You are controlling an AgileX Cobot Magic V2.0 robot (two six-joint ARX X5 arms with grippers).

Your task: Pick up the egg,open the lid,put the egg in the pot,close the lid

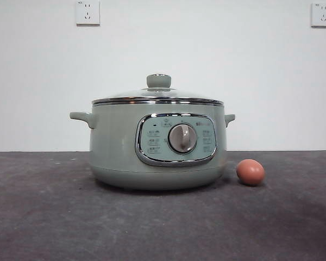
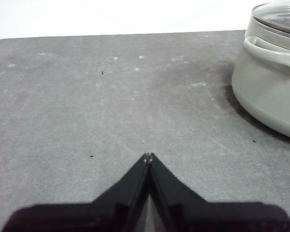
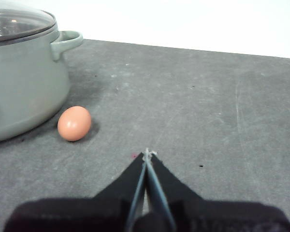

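Pot (image 1: 158,145) at centre of dark grey table (image 1: 43,217), pale green, panel and silver dial (image 1: 182,138) facing front camera. Lid (image 1: 157,96) seated on pot rim, glass dome with chrome edge, green knob (image 1: 158,81) on top. Egg (image 1: 250,172) lying on its side on table just beside pot base, on the dial's right in front view, not touching pot; small gap visible in right wrist view. Right gripper (image 3: 147,153) low over bare table, jaws pressed together, tips meeting at a point; egg near, ahead and off to one side, pot handle beyond it. Left gripper (image 2: 149,156) likewise over bare table on other side of pot, jaws together, holding nothing; pot side and one handle at edge of its view. Two wall sockets (image 1: 87,12) high on white wall behind.
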